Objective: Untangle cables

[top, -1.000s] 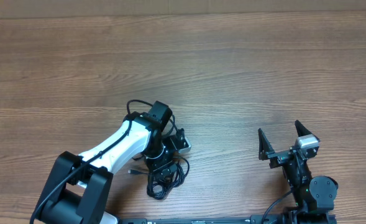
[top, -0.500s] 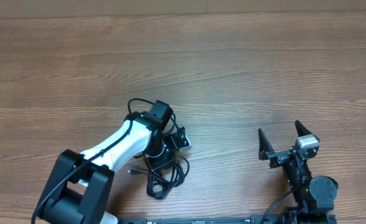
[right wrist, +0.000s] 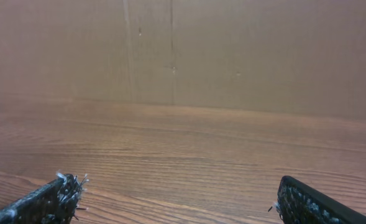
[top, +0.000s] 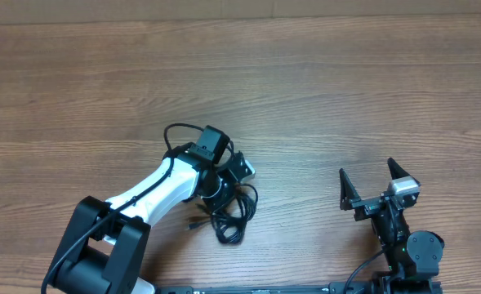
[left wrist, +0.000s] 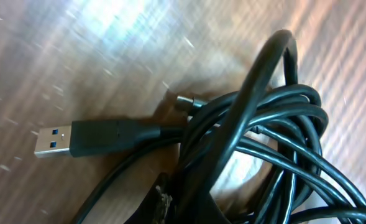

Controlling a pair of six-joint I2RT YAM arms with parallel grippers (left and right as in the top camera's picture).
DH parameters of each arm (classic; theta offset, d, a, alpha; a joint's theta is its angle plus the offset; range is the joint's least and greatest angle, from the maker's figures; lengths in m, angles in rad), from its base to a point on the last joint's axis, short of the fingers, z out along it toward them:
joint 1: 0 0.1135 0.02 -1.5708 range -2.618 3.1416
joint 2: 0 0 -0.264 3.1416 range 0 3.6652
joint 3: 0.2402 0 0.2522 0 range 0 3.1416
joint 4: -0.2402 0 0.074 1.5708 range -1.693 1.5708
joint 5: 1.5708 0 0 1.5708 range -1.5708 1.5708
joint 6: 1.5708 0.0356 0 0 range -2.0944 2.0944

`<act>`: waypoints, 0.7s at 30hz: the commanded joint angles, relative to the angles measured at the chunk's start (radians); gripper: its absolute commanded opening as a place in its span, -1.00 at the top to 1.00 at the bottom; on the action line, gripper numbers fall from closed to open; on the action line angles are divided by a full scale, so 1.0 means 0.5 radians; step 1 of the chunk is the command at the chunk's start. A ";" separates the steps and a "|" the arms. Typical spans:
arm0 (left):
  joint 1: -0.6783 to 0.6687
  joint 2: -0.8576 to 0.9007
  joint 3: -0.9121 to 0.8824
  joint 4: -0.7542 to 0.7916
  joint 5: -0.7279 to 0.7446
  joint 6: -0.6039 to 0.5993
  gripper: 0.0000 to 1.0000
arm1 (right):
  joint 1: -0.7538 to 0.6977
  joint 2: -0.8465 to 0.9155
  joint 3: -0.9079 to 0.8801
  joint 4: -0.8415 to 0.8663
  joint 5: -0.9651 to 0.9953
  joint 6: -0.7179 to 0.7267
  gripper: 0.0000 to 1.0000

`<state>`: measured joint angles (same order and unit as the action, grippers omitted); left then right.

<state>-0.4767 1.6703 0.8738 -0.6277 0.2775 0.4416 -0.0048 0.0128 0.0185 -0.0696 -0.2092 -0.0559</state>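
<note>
Overhead: left gripper [top: 224, 189] clamped on the cables [top: 233, 219], bundled mid-tabletop [top: 305, 82]. Right gripper [top: 371, 184] wide, well apart.
Left wrist: loops knotted, USB-A plug [left wrist: 49, 140] lies free.
Right wrist: nothing between the jaws.
Grasp looks made. Next probably: lift, and the right gripper takes the plug end.

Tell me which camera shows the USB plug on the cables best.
Left wrist: the USB plug lies close-up, blue insert visible, beside the cables. Overhead shows it only as a speck by the bundle. Right wrist shows none.

Black cables [top: 230, 219], tangled looped bundle, silvery USB plug [left wrist: 51, 140] sticking out
</note>
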 commanded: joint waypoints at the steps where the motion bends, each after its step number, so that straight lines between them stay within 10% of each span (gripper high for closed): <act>1: -0.002 0.018 0.100 0.072 -0.033 -0.257 0.81 | 0.008 -0.020 -0.021 0.008 0.014 0.011 -1.00; 15: 0.002 0.018 0.194 0.572 -0.533 -0.986 0.59 | 0.008 -0.020 -0.021 0.008 0.014 0.011 -1.00; 18: 0.002 0.018 0.194 0.585 -0.533 -0.990 0.20 | 0.008 -0.020 -0.021 0.008 0.014 0.011 -1.00; 20: 0.002 0.018 0.194 0.571 -0.533 -0.990 -0.99 | 0.008 -0.020 -0.021 0.008 0.014 0.011 -1.00; 21: 0.002 0.018 0.194 0.556 -0.533 -0.999 -0.99 | 0.008 -0.020 -0.021 0.008 0.014 0.011 -1.00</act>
<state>-0.4763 1.6722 0.9508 -0.3435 0.0284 -0.0238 -0.0048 0.0128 0.0185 -0.0704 -0.2092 -0.0551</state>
